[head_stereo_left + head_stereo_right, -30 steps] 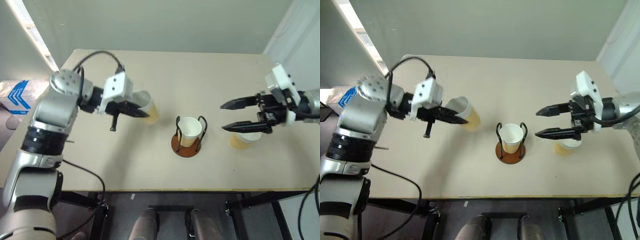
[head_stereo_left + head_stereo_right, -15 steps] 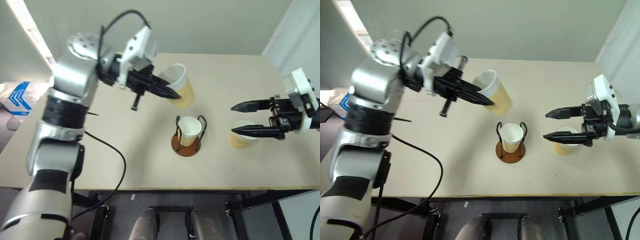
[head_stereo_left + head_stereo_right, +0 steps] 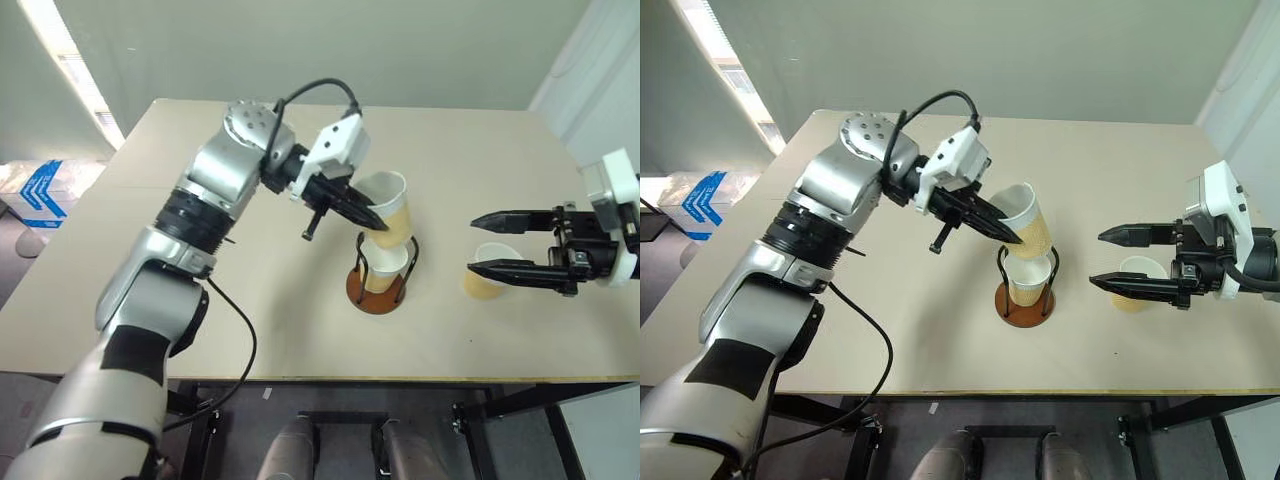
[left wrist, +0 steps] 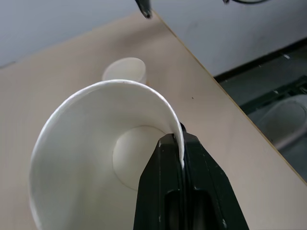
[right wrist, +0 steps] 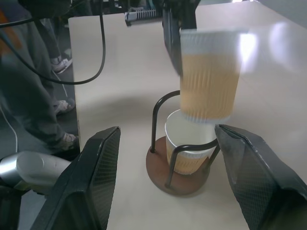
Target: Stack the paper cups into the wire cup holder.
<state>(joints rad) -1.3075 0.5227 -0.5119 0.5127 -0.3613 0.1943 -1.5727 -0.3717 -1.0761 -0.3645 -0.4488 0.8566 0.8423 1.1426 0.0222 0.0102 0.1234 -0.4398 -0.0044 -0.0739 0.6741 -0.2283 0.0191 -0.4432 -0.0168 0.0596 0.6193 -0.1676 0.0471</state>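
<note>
Carefully, we needed our left gripper (image 3: pixel 372 218), pinching the raised paper cup (image 3: pixel 390 208) by its rim, to level it over the cup (image 3: pixel 380 267) seated in the wire cup holder (image 3: pixel 376 289), while our right gripper (image 3: pixel 485 243) hung with jaws spread well to the right of that holder.

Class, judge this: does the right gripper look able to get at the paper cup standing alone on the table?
Probably yes: the right gripper is open, empty, beside the lone paper cup, nothing between them.

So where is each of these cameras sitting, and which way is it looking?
Head views: high up, looking down over the table; both arms show.
Left wrist view: along the left gripper, pinching the held cup by its rim.
Right wrist view: between the right gripper's open jaws, toward the wire cup holder.
Shared: the held cup above the holder's cup.
</note>
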